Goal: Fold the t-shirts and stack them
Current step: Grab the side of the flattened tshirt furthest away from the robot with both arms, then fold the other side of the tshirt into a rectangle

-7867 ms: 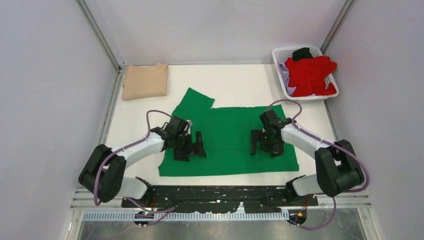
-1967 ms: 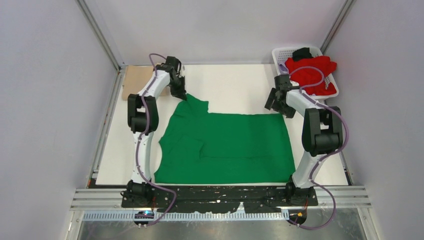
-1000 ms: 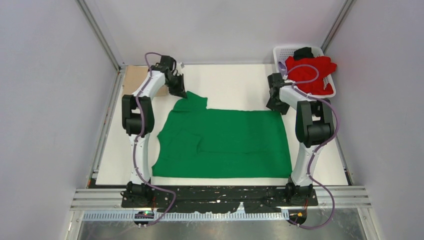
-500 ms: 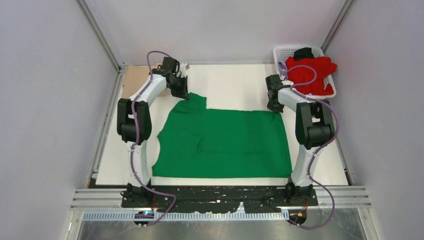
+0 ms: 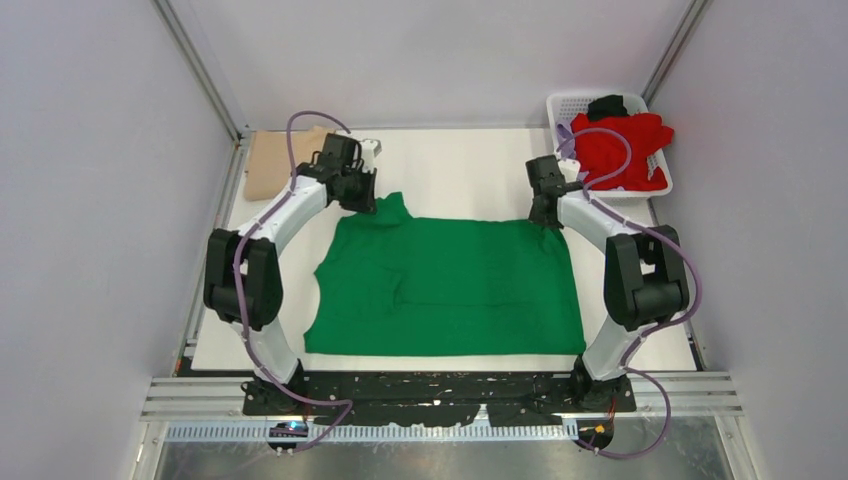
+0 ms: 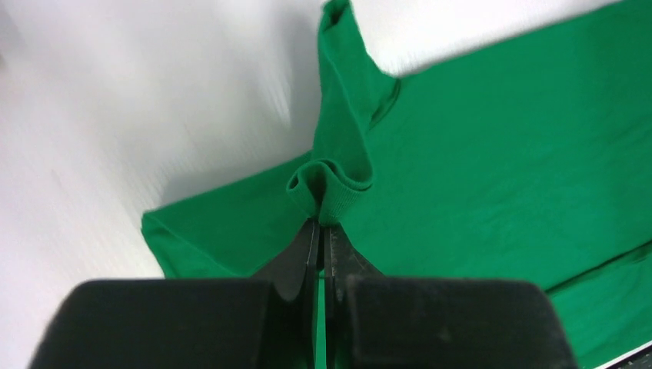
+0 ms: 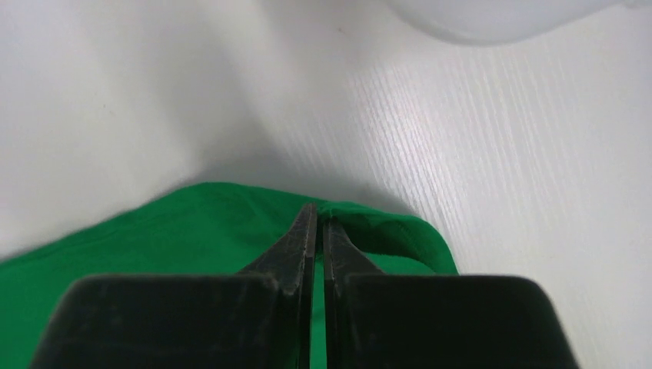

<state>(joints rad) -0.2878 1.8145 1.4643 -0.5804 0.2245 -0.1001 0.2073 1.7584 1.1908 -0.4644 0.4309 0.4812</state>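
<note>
Along far edge, left gripper point(image 6: 319, 224), right gripper point(image 7: 318, 214) clamping green t-shirt point(image 5: 450, 285)

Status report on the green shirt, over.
Left gripper shut on green t-shirt, far-left sleeve. Right gripper shut on its far-right corner. Folded tan t-shirt, basket both apart from it.

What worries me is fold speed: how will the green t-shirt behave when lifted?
Probably floppy: the green t-shirt bunches into a soft roll where the left end effector pinches it. Likely light: the right end effector holds the other corner by a thin pinch. Its wide flat middle would probably sag.
</note>
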